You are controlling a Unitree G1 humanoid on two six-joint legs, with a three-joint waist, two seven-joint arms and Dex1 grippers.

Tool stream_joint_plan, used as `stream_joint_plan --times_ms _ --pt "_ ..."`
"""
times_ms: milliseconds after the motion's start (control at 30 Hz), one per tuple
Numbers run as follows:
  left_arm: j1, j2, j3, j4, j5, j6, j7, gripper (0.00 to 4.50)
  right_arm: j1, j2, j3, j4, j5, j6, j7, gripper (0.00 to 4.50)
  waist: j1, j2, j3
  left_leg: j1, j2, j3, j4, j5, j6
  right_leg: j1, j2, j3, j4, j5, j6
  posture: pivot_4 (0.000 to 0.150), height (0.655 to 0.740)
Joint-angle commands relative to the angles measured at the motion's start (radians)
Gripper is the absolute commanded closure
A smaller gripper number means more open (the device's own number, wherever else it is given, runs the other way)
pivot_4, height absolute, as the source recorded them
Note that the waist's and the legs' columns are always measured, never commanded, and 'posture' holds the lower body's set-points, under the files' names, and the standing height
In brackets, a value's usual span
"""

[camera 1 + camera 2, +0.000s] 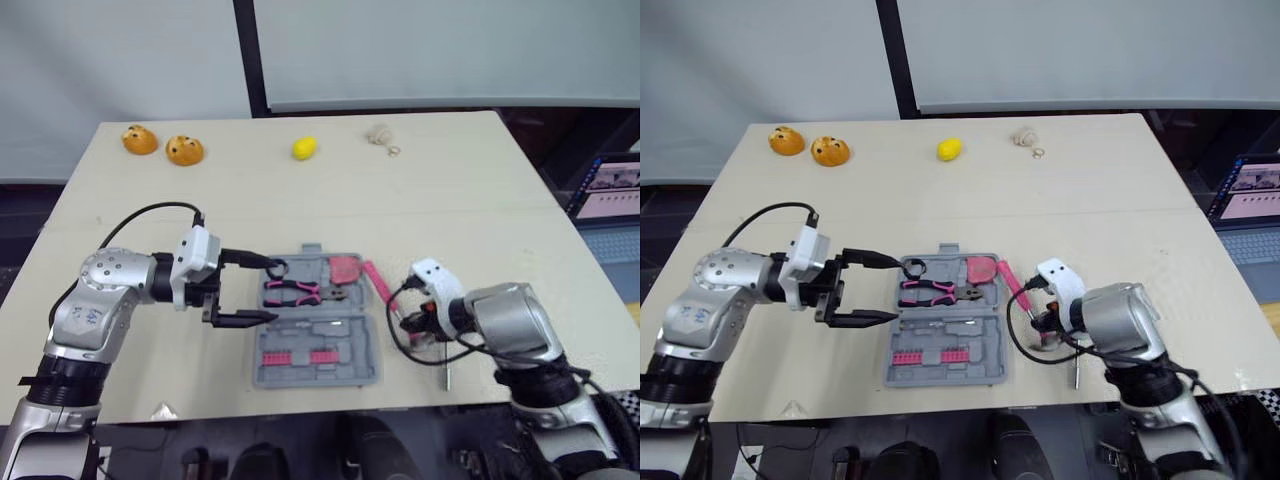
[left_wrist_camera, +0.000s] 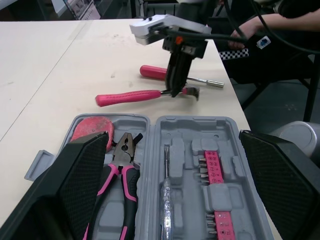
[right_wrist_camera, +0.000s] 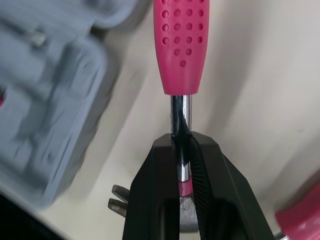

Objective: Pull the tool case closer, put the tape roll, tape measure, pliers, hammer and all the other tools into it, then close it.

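The grey tool case [image 1: 362,340] lies open near the table's front edge. In it are pink-handled pliers [image 1: 292,292], a pink tape measure [image 1: 343,268], a small black tape roll [image 1: 277,268] and a pink bit strip [image 1: 300,357]. My left gripper [image 1: 272,291] is open at the case's left edge, its fingers [image 2: 80,185] holding nothing. The hammer [image 2: 127,97] is just above the table just right of the case. My right gripper [image 3: 182,137] is shut on its steel shaft [image 3: 180,107], just below the pink handle [image 3: 180,45]. A pink-handled screwdriver [image 2: 170,74] lies beside the right gripper.
Along the table's far side sit two orange buns [image 1: 140,139] [image 1: 184,150], a lemon [image 1: 305,148] and a small beige knotted object [image 1: 379,134]. A laptop [image 1: 610,190] stands off the table's right edge. The front edge runs just below the case.
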Motion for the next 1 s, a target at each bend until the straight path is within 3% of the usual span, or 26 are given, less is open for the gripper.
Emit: stream_joint_plan --times_ms 33,267,467,633,700,800,900,1000 --pt "-0.012 0.009 0.018 -0.003 -0.005 -0.008 -0.009 0.00 -0.034 0.096 -0.096 0.058 -0.155 0.003 -0.068 4.47 0.000 0.000 0.000 0.000 0.000 0.000 0.000 0.000 0.000 0.000 0.000 0.000 0.000 0.000 0.000 0.150 0.7370" --pt "-0.015 0.010 0.019 -0.001 -0.006 -0.009 -0.015 0.00 -0.048 0.292 -0.214 0.131 -0.502 0.003 -0.008 4.47 -0.001 -0.002 -0.001 0.000 -0.001 -0.001 0.000 0.000 0.000 0.000 0.000 0.000 0.000 0.000 0.000 0.150 0.7370" --pt "-0.023 0.001 0.009 0.006 -0.001 -0.014 -0.021 0.00 -0.083 0.336 -0.238 0.155 -0.687 0.003 0.146 4.47 0.001 -0.002 -0.001 -0.001 -0.008 -0.002 0.000 0.000 0.000 0.001 -0.001 -0.001 0.000 0.000 0.001 0.150 0.7370" --pt "-0.030 -0.003 0.003 0.004 -0.008 -0.006 -0.029 0.00 -0.065 0.242 -0.186 0.022 -0.695 0.003 0.283 2.38 -0.002 -0.001 -0.001 -0.001 -0.008 -0.002 0.000 0.000 0.000 0.000 -0.001 0.000 0.000 0.000 0.001 0.150 0.7370" --pt "-0.031 -0.004 0.002 0.003 -0.012 -0.001 -0.032 0.00 -0.037 0.194 -0.161 -0.056 -0.681 0.003 0.331 1.29 -0.002 -0.001 -0.001 -0.001 -0.009 -0.003 0.000 0.000 0.001 0.000 -0.001 -0.001 0.000 0.000 0.001 0.150 0.7370" --pt "-0.033 -0.001 0.000 -0.002 -0.017 0.005 -0.043 0.00 0.054 0.075 -0.119 -0.275 -0.564 0.003 0.358 0.02 -0.002 -0.002 -0.001 -0.001 -0.009 -0.003 -0.001 0.000 0.001 0.001 -0.001 -0.001 -0.001 0.001 0.001 0.150 0.7370" --pt "-0.042 0.000 -0.001 -0.004 -0.024 0.018 -0.050 0.00 0.201 0.026 -0.168 -0.494 -0.439 -0.129 0.310 0.02 0.000 -0.002 -0.001 -0.001 -0.009 -0.005 -0.002 0.000 0.000 0.001 -0.001 -0.001 -0.001 0.000 0.001 0.150 0.7370" --pt "-0.046 0.005 -0.002 0.000 -0.023 0.021 -0.063 0.00 0.308 0.067 -0.240 -0.604 -0.348 -0.109 0.237 0.02 -0.001 -0.002 -0.001 0.000 -0.009 -0.005 -0.002 0.000 0.000 0.002 -0.001 -0.001 -0.001 0.000 0.001 0.150 0.7370"
